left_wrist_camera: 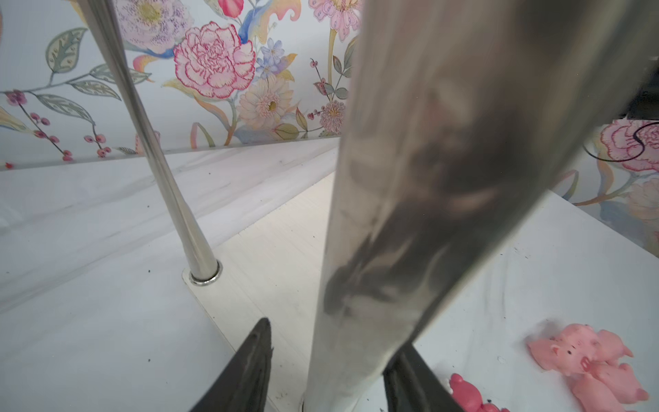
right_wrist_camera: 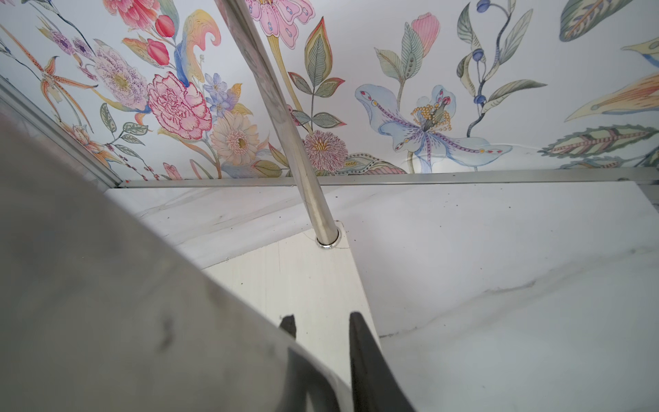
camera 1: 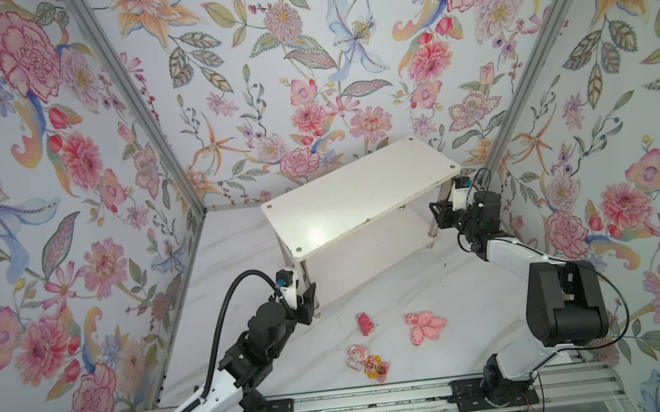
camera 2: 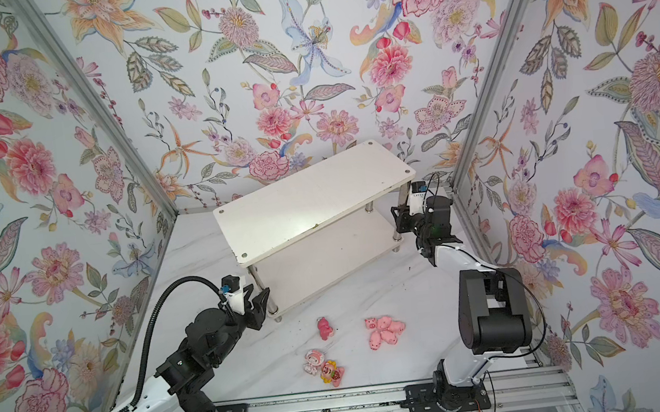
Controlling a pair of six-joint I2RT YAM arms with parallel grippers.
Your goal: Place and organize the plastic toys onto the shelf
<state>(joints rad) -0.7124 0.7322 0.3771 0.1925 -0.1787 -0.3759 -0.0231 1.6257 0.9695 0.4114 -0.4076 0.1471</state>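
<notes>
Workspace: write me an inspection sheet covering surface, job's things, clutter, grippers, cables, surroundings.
Surface: white marbled table, flat.
Job's things: shelf boards bare where visible; pigs, bear, white-pink figurine and sunflower figurine lie on the table.
Clutter: small dark specks only.
Grippers: left gripper fingers straddle the near-left leg, gap on one side; right gripper straddles a right-end leg, contact unclear.
Cables: black hose arcs over the left arm; thin cable loops beside the right arm.
Surroundings: floral wallpaper, aluminium posts.

The white marbled tabletop (camera 1: 453,286) bears the shelf (camera 1: 360,195) and, nearer its front edge, scattered plastic toys (camera 1: 425,326).
</notes>
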